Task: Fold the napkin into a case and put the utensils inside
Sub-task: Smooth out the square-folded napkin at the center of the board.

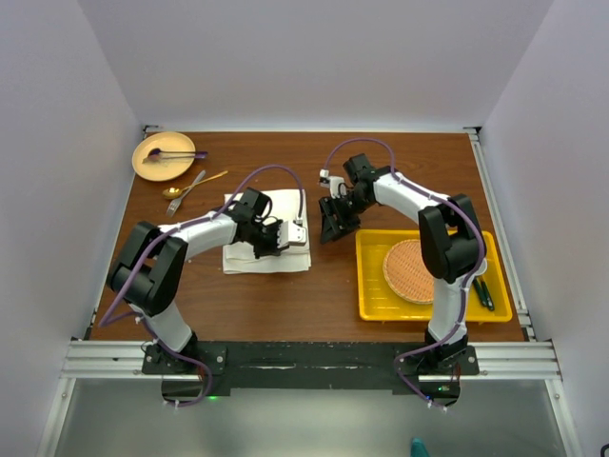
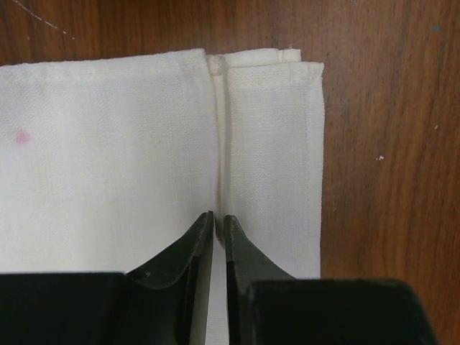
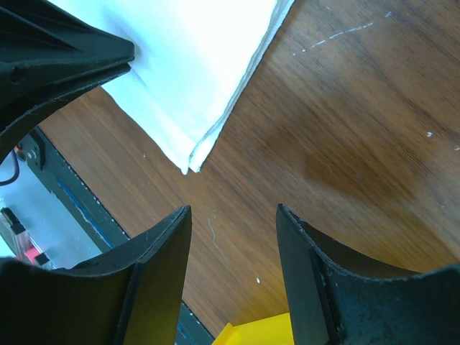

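The brown wooden counter (image 1: pixel 285 305) carried the cream-white napkin (image 1: pixel 245 259), which lay directly under the left gripper (image 2: pixel 215 219), already doubled into a rectangle with one flap turned in along a lengthwise crease. A yellow tray (image 1: pixel 376 305) sat on the near side of the right gripper (image 3: pixel 233 212), out toward that arm's own side. The left gripper's jaws were drawn almost together, only a sliver of cloth showing between them, with the tips resting at the crease; whether they pinched any fabric could not be told. The right gripper hung with its jaws spread wide over bare wood and held nothing, a folded corner of the napkin lying just ahead of its fingers. A gold spoon and a silver fork lay well beyond the left gripper, toward the far left corner, close to a tan plate (image 1: pixel 143 162).

The cloth looked light, limp and apt to slide or spring open, so it probably wanted a hold at an edge or corner, pinching through all layers while the other gripper pinned the fold. The cutlery appeared stiff, slim and slippery, likely best taken across the handle.
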Robot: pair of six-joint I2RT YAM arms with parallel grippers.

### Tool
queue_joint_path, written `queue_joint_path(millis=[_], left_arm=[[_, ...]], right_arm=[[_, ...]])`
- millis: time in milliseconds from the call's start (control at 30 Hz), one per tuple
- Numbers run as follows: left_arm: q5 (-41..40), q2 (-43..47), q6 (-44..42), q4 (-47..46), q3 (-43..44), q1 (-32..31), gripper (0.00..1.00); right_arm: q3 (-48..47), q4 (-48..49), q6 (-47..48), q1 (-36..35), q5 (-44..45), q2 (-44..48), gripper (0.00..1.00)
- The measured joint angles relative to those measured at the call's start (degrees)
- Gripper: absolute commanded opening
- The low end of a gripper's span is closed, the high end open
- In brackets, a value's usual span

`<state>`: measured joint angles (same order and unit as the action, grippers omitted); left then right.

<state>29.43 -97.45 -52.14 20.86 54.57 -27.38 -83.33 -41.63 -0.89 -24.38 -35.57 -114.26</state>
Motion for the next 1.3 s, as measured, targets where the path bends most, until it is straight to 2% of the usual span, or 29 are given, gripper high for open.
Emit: queue_joint_path(millis=[233, 433, 1300], left_arm=[[0.46, -0.83, -0.15, 0.96, 0.44, 0.00, 0.18], [0.42, -0.92, 0.07, 1.62, 0.92, 0.00, 0.00], [0.39, 4.81, -0.61, 14.10, 4.68, 0.00, 0.00]], right_arm=[[-0.33, -0.24, 0.00, 0.52, 0.00, 0.00, 0.55], [-0.33, -0.42, 0.00, 0.72, 0.00, 0.00, 0.55], [-1.75, -0.48, -0.26, 0.74, -0.22, -0.37, 0.54]])
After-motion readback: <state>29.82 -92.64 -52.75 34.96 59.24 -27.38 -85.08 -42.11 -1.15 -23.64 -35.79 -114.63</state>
